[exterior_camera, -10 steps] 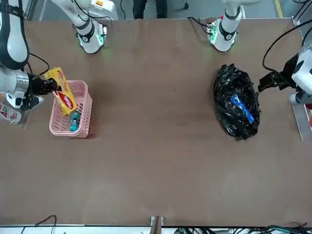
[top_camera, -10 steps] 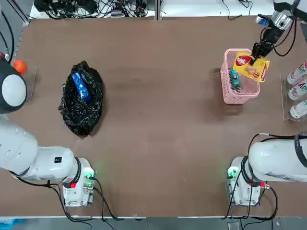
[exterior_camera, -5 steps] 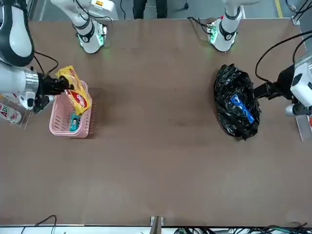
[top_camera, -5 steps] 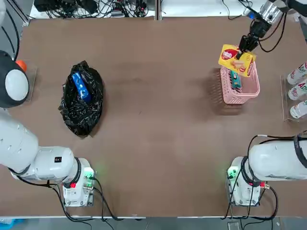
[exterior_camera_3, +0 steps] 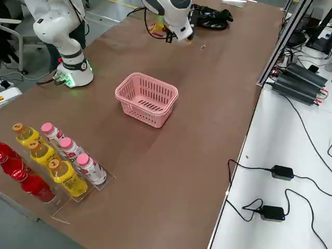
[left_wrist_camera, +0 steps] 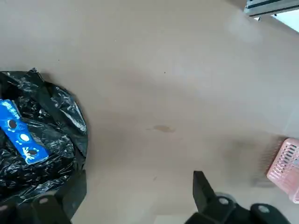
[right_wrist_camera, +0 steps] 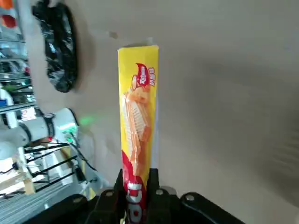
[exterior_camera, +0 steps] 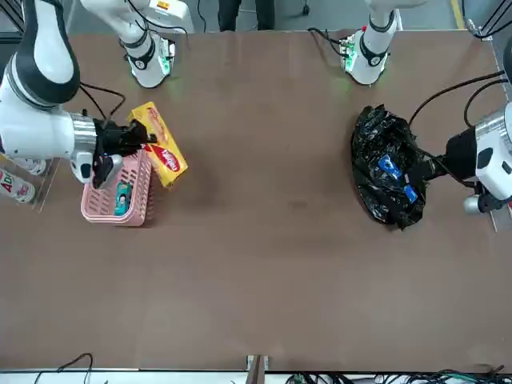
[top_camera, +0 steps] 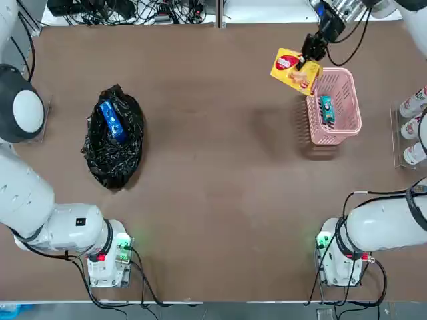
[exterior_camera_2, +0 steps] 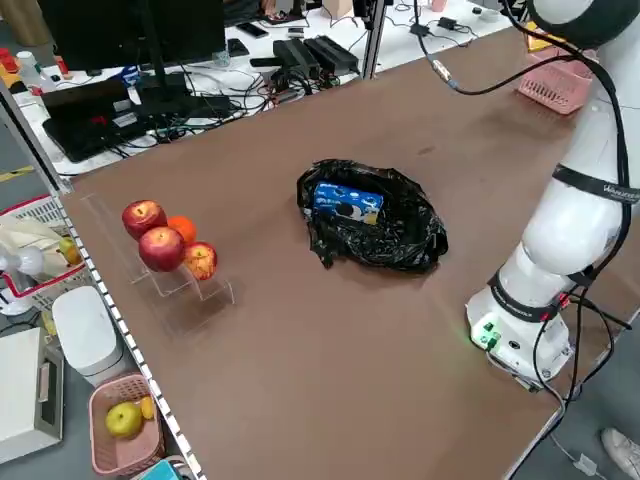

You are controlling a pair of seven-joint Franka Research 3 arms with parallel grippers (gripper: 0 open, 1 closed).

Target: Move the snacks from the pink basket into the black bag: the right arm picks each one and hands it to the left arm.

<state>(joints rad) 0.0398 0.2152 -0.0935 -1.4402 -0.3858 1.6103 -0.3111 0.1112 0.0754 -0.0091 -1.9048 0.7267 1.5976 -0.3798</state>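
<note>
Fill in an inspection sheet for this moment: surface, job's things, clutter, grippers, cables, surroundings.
Surface: brown table, nothing spilled.
Job's things: yellow box in the air beside the basket; teal box in the basket; blue packet in the black bag.
Clutter: bottles and fruit in racks at the table's ends.
Grippers: right gripper shut on the yellow box; left gripper open beside the bag.
Cables: base leads; adapters on the side bench.
Surroundings: electronics beyond the table.

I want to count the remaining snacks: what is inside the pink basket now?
In the pink basket one small teal box lies against a wall. Its floor shows nothing else; the right side view hides the box behind the wall.
</note>
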